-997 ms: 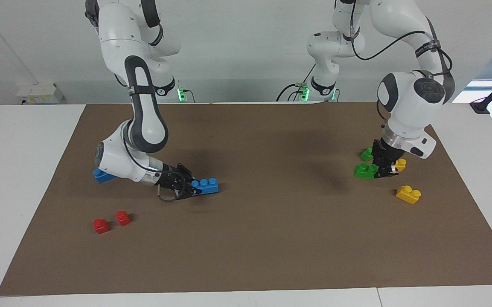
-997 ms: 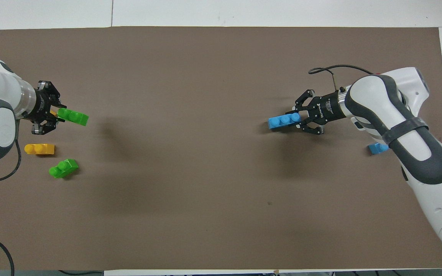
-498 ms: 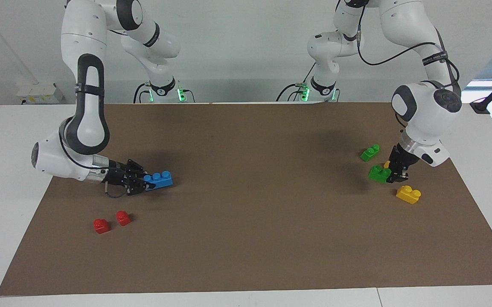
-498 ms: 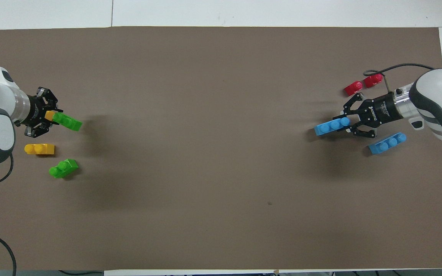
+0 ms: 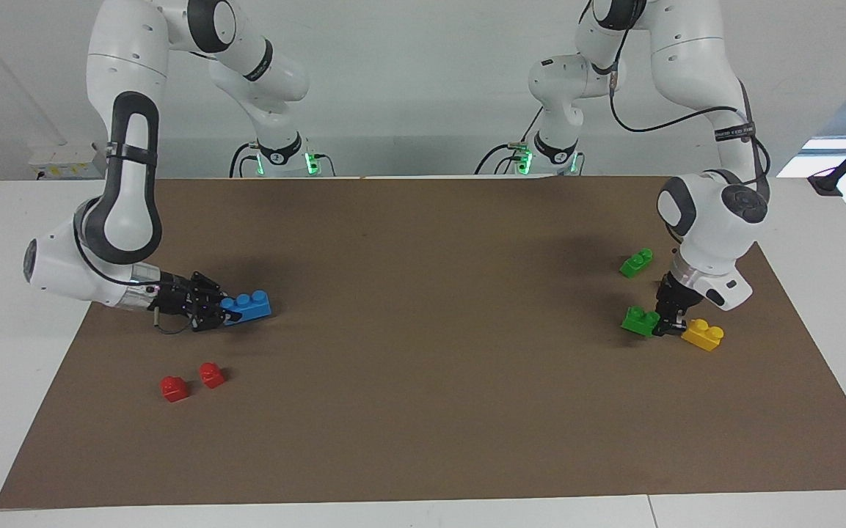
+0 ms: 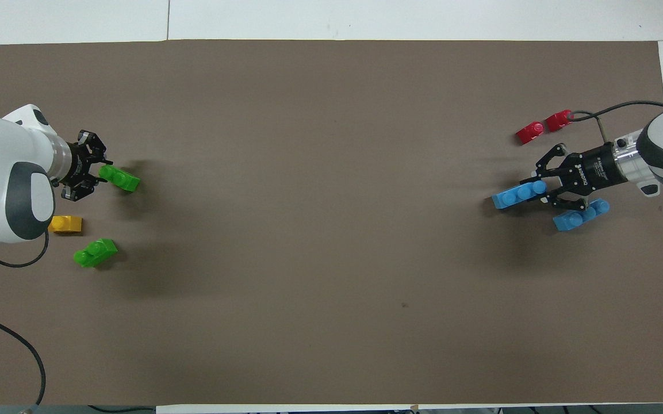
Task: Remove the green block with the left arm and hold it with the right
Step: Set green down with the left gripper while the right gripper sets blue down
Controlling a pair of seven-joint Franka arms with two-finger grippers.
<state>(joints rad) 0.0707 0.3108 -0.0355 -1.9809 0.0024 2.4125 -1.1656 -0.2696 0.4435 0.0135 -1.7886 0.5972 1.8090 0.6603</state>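
- Toward the left arm's end of the surface, the left pincer is clamped on one end of the green block, low over the brown mat.
- Whether the green block rests on the mat or hangs just above it cannot be told; it sits just beside a yellow brick, with the pincer between the two.
- A slimmer green brick lies nearer to the robots, apart from both.
- At the right arm's end, the right pincer is clamped on the end of a long blue brick, low over the mat. A second blue brick lies just beside it, and two small red bricks lie farther from the robots.
- Risk, as I judge it: the grip on the green block is at its end only, so the free end could swing or the block could twist out if the arm moves sharply.
- Risk: the pincer's outer links stand close to the yellow brick, so a sideways move could knock that brick away.
- Risk: the right pincer is already full with the blue brick, so it cannot hold the green block until that brick is set down; a release made too high could send it tumbling into the second blue brick.
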